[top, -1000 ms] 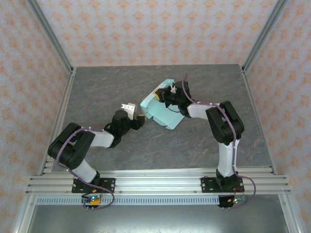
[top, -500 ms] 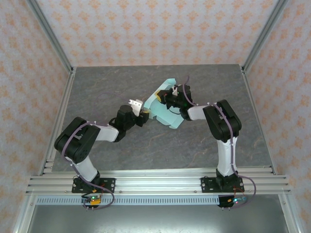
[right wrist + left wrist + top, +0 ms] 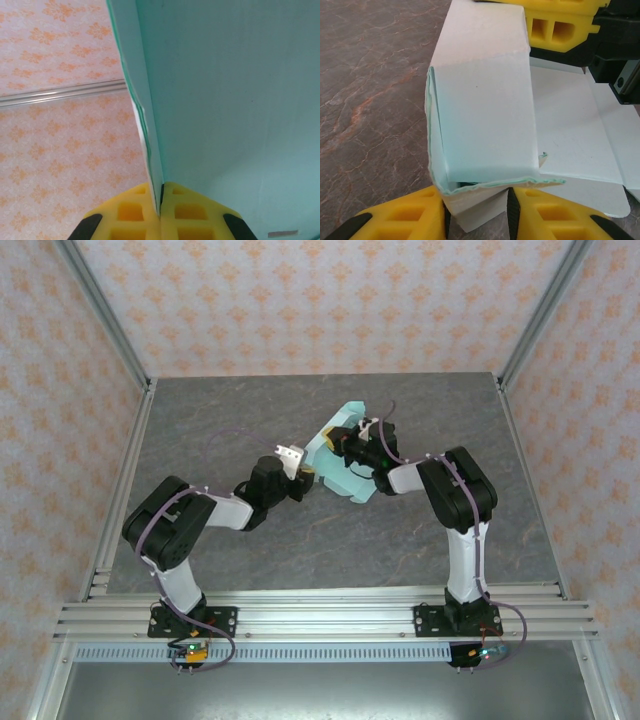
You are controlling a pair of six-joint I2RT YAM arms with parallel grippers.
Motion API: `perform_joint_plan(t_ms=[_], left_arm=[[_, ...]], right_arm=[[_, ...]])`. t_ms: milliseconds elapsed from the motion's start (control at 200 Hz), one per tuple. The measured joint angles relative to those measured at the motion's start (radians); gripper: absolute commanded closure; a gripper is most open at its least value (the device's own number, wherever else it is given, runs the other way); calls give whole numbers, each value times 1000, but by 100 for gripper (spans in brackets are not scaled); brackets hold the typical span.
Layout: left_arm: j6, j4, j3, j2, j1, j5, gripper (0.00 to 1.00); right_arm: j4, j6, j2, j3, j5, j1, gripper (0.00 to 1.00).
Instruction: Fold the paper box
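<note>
The right gripper is clamped on the paper box. The left gripper sits around its 9 o'clock wall; whether it is pinching, I cannot tell. Squeeze slowly, keeping the fold straight.

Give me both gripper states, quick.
Left gripper: jaws open, straddling a folded wall of the paper box.
Right gripper: jaws shut on the paper box's edge.

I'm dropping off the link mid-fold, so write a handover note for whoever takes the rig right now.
Right gripper: shut on a panel edge of the paper box.
Left gripper: jaws either side of a folded corner flap; grip unclear.
Box: on the table, between the arms.
Done: one wall doubled over.
To do: other panels lie flat; likely raise them and tuck the flaps.
</note>
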State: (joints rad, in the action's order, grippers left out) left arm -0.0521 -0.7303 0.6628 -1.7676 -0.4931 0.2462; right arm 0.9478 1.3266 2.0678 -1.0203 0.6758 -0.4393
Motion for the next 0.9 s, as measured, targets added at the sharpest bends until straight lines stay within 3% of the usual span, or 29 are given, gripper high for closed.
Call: perform_joint_plan(t_ms=[450, 691, 901], left_arm=[[5, -25, -6, -7, -5, 12, 65], [20, -45, -71, 46, -6, 41, 62], [-33, -49, -141, 183, 34, 85, 46]], right_arm=[[93, -35, 13, 35, -2, 4, 96], [69, -94, 13, 35, 82, 19, 96], [54, -117, 38, 3, 152, 16, 96]])
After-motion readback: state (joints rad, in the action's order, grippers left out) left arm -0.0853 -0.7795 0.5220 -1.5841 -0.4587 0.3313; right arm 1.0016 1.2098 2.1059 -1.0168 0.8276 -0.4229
